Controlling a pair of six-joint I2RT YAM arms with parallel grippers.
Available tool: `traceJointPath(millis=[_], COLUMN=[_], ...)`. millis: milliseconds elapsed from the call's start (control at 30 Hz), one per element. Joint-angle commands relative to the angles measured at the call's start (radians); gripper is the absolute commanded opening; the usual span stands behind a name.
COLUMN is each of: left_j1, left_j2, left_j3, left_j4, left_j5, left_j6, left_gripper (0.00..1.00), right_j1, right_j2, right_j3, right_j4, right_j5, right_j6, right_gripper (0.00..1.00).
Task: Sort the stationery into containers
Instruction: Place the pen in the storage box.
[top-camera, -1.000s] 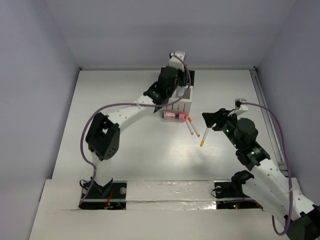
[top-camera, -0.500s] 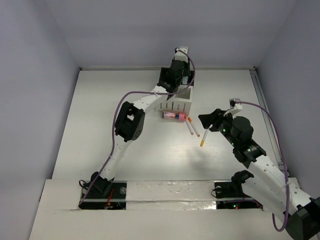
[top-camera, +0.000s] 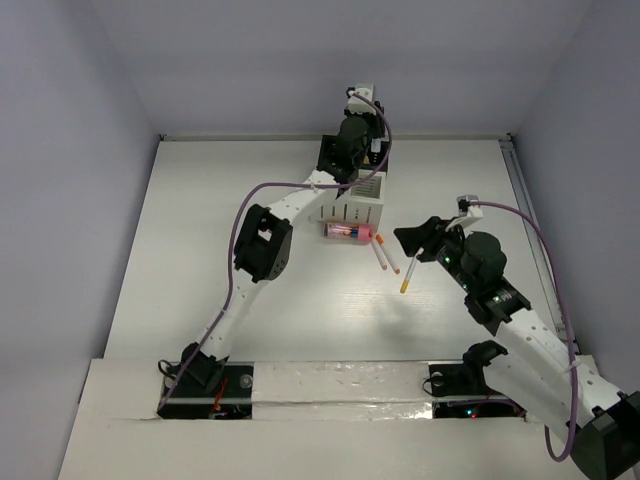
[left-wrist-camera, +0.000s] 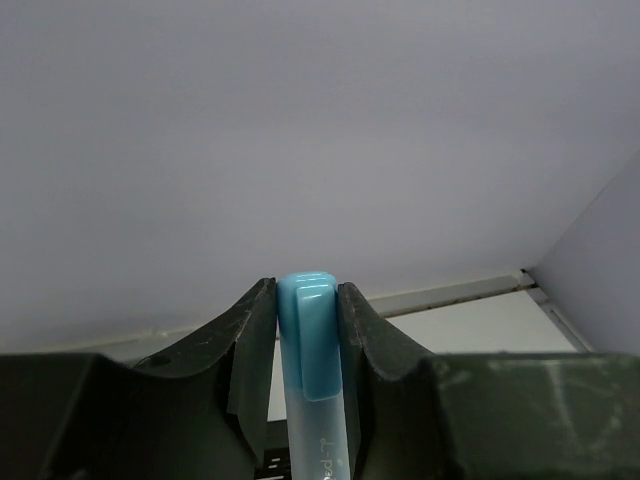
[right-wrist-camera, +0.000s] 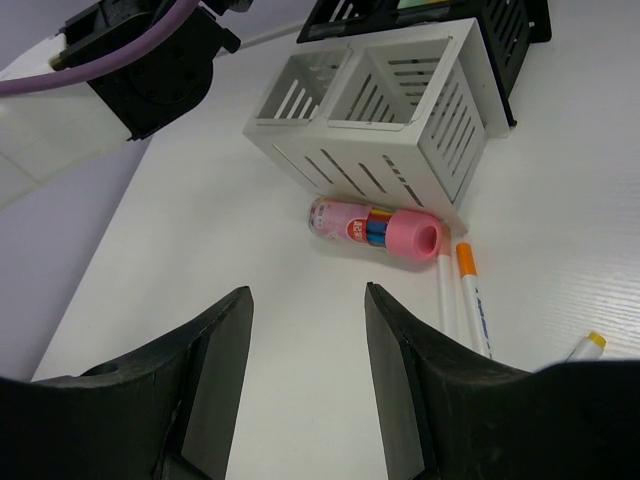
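Note:
My left gripper (top-camera: 361, 128) is shut on a blue capped marker (left-wrist-camera: 308, 300) and holds it above the black box (top-camera: 381, 158) at the back of the organiser. The white slotted box (top-camera: 352, 206) shows with two empty compartments in the right wrist view (right-wrist-camera: 400, 130). A fat pink cylinder (top-camera: 348, 232) lies against its front (right-wrist-camera: 375, 226). Two thin white sticks (top-camera: 384, 253), one orange-capped (right-wrist-camera: 470, 295), lie beside it. A yellow-tipped stick (top-camera: 408, 275) lies to the right (right-wrist-camera: 586, 345). My right gripper (top-camera: 415, 238) is open and empty above the table (right-wrist-camera: 305, 295), to the right of the sticks.
The left arm's elbow (top-camera: 262, 243) stands over the table left of the organiser. The back wall is right behind the black box (right-wrist-camera: 510, 30). A rail (top-camera: 530, 210) runs along the table's right edge.
The left arm has stretched towards the back, its gripper moving over the black box and its elbow swinging right. The right gripper has shifted slightly left.

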Motion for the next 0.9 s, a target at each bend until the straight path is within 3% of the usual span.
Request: traceJointPath(millis=[0,167,633,867], left_j1=[0.017,0.027,0.036,0.036], left_j2=[0.01,0.07,0.073,0.007], left_j3=[0.039,0.096,0.01,-0.143], left_j4=[0.113,0.119,0.179,0.248], left_j5=[-0.009,0.011,0.057,0.072], left_j6=[-0.007,-0.017,-0.027,-0.033], left_gripper=[0.0,0.0,0.08,0.24], right_j1=[0.004,0.004,0.004,0.004], right_j2=[0.008,0.003,-0.008,-0.011], right_j3=[-0.012,-0.017,-0.034,-0.032], right_j4=[0.062,0.07,0.102,0.091], right_j5=[-0.016,-0.015,-0.013,0.008], right_j6=[0.004,0.002,-0.002,-0.01], right_gripper=[0.55,0.55,0.55,0.55])
